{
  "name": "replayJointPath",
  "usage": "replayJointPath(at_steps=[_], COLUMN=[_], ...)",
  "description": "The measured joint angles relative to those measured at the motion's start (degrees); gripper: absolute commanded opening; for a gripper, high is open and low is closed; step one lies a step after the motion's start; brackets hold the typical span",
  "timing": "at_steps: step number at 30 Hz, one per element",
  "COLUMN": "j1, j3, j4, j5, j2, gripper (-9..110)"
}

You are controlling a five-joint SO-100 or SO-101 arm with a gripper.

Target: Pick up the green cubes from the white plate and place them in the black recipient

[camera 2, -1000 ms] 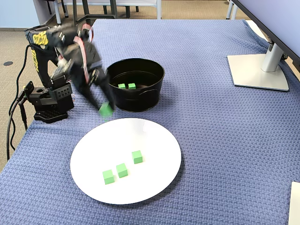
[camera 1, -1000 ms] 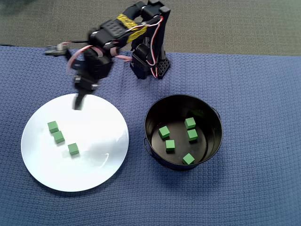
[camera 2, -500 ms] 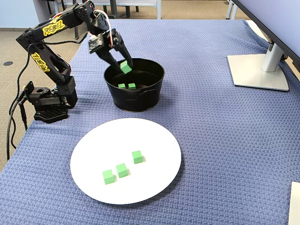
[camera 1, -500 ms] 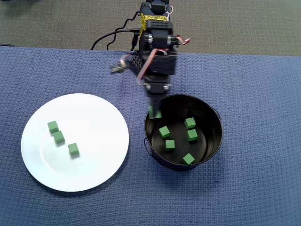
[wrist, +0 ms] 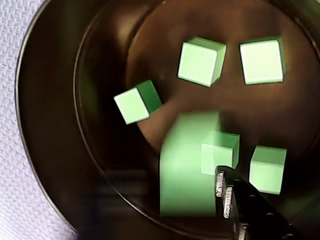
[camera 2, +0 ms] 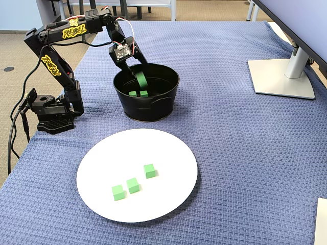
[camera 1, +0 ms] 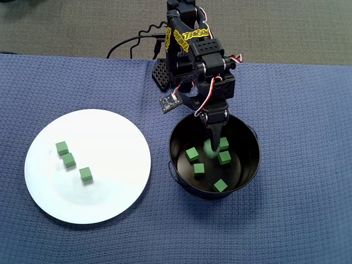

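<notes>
My hand hung inside the black recipient, fingers pointing down toward its floor. In the wrist view a blurred green cube sat just beside my dark fingertip, smeared into a tall streak; I could not tell whether the fingers were gripping it or apart from it. In the overhead view the same blur showed as a faint green patch at the fingertips.

Five sharp green cubes lay on the recipient's floor around the hand: in the overhead view, one to the left, one lower left, one at the bottom, two to the right.

Three more cubes rested on the white plate, well apart from the hand: two touching, a third near them. Plate and recipient stood side by side on the blue-clothed table.
</notes>
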Motion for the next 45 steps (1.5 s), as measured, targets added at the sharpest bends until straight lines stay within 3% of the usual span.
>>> replayJointPath(at_steps=[6,14,20,25,36,45], j1=[7.7,31.5,48.6,57.3,60.2,58.4], j3=[-6.6,-13.8,-11.0,-10.0,-10.5,-13.9], j4=[4.3,2.8,-7.6,-16.0,-20.0,-24.2], j5=[-7.7,-23.3,-35.2,-37.3,-35.2,-52.0], j2=[1.9,-0.3,-5.8,-13.0,-28.7,-35.9], gripper=[30,28,25,22,23,25])
